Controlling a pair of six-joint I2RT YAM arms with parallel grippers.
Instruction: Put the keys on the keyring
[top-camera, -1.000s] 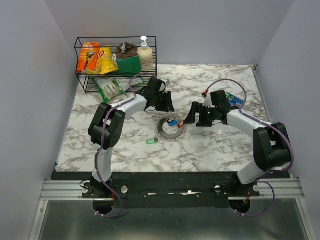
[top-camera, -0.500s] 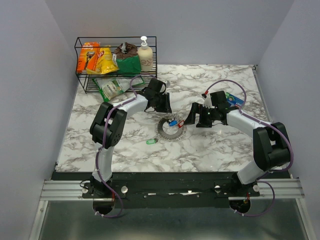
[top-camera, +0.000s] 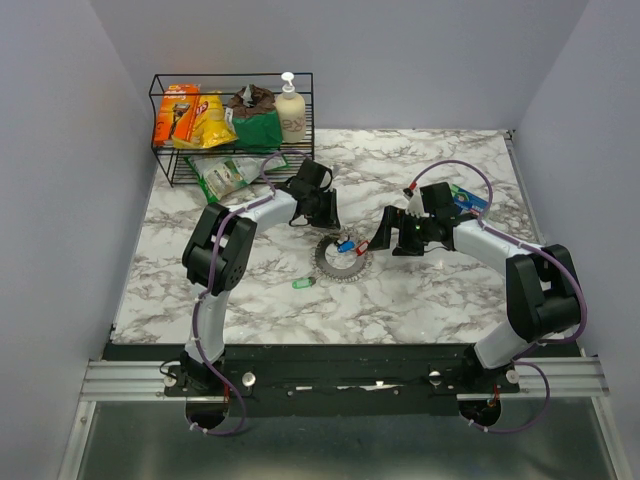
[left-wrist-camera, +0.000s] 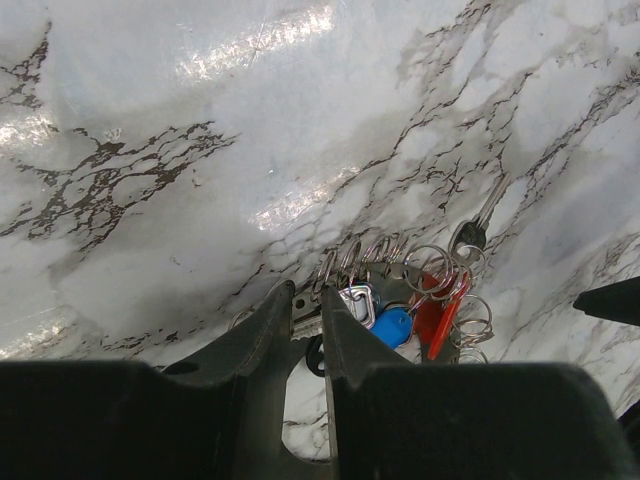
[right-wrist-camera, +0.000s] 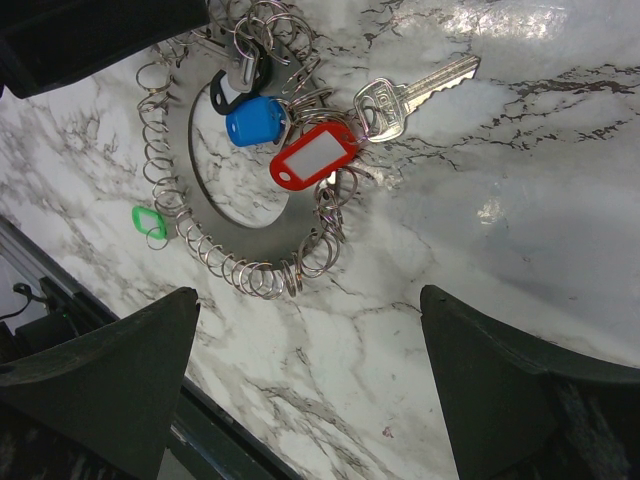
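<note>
keyring (top-camera: 335, 262) lies flat at the middle of the tabletop (top-camera: 450, 300), with blue key (right-wrist-camera: 256, 120) and red tag (right-wrist-camera: 312, 160) on it. green key (right-wrist-camera: 148, 220) lies loose just beside its near rim. left gripper (left-wrist-camera: 307, 312) stands nearly pressed together at the far rim; a grip cannot be confirmed. right gripper (right-wrist-camera: 307, 295) is spread wide above. judged: the ring is stiff and low with shifting loops, so take it by the rim. the green key is light and slippery, so take its plastic head.

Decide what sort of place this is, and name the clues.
Probably a robot lab test cell, not a home: plain walls box in a marble-patterned table, the left arm and right arm are bolted to a metal rail, and a wire basket holds grocery props.
</note>
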